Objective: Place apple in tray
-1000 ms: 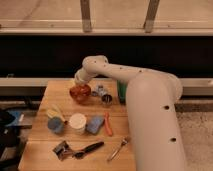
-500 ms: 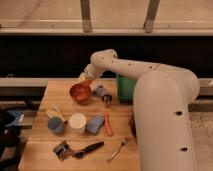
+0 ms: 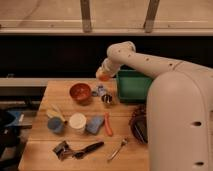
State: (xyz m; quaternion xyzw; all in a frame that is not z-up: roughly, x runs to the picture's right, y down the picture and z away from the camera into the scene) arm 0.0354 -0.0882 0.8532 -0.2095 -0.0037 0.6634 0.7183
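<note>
Gripper [image 3: 103, 71] with apple [image 3: 103, 77] just left of tray [image 3: 134, 86], behind bowl [image 3: 80, 93]

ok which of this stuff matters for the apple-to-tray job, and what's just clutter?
Job: apple, held in the gripper just left of the tray.
Clutter: red bowl, metal cup, carrot, blue cup, white cup, sponge, fork, dark bowl.
</note>
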